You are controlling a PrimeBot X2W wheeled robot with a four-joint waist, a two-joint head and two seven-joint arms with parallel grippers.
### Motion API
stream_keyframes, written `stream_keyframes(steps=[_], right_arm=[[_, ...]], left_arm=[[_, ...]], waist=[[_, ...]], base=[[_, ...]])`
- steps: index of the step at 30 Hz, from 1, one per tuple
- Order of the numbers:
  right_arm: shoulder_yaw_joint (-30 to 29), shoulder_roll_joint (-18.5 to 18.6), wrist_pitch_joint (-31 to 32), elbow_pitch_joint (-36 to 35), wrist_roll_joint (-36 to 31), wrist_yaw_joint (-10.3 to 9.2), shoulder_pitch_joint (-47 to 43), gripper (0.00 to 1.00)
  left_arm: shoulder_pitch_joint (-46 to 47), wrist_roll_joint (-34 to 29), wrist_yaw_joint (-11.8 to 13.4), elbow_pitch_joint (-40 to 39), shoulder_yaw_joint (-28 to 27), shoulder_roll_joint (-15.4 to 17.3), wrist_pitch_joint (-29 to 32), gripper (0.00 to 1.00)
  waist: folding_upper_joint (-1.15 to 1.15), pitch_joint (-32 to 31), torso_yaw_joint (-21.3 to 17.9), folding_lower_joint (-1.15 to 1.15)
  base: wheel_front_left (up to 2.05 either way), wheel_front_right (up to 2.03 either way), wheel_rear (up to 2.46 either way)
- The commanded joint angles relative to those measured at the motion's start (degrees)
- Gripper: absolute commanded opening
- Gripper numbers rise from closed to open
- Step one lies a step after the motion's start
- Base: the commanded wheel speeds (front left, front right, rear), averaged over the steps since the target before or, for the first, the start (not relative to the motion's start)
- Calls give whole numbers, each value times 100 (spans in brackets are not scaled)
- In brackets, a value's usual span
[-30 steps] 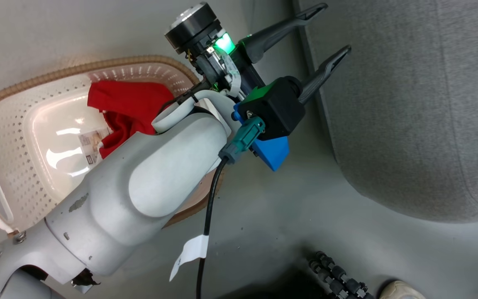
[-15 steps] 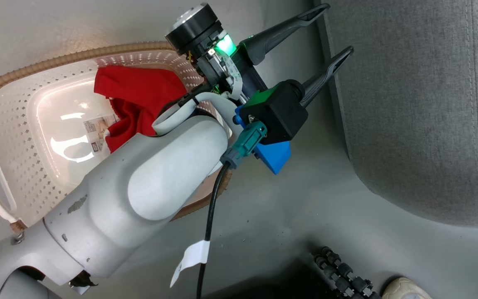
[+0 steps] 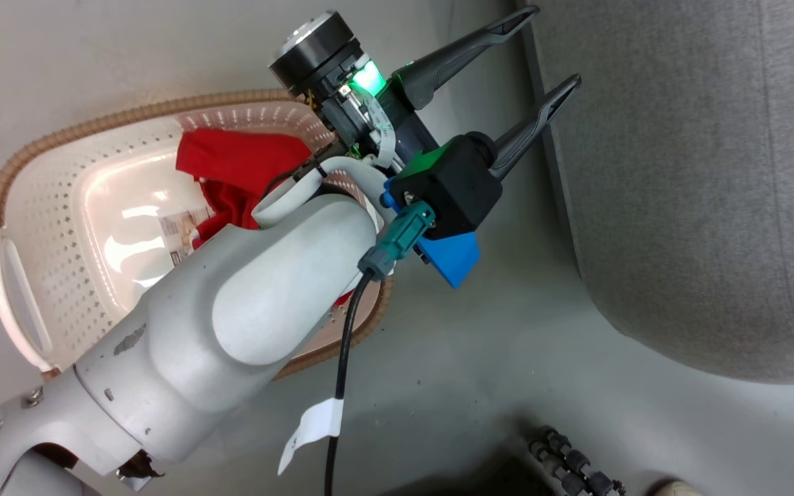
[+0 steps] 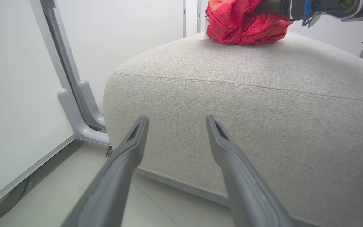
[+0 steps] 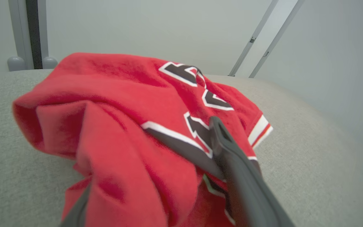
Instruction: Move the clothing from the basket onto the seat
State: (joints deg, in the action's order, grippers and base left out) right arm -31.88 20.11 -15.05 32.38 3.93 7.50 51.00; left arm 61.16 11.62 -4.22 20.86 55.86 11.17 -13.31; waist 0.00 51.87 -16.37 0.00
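Jersey [image 5: 131, 94] on seat [image 5: 310, 164], mid-frame, draped over right gripper [image 5: 156, 138]. Slack, not clamped. Could snag on pullback, slide off. Left gripper [image 3: 554, 45] spread, empty; red garment [image 3: 231, 165] in basket [image 3: 45, 275], upper left.

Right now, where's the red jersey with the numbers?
In the right wrist view the jersey lies bunched on top of the grey seat, draped over the right gripper.
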Motion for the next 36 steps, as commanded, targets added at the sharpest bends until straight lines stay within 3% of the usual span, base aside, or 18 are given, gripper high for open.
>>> stream_keyframes(steps=[1,18,36], right_arm=[[46,-35,-20,-101,-46,-1,-206,100],[1229,57,-21,-1300,324,0,-2148,100],[2643,-425,-21,-1984,360,0,-2657,100]], left_arm=[[-68,34,23,35,-31,-3,-52,100],[-1056,323,273,-110,-555,-194,-194,100],[-2751,204,657,-670,-2508,-150,-196,100]], waist=[[0,-175,13,0],[0,-1802,402,0],[0,-3043,1126,0]], base=[[0,0,0],[0,0,0],[0,0,0]])
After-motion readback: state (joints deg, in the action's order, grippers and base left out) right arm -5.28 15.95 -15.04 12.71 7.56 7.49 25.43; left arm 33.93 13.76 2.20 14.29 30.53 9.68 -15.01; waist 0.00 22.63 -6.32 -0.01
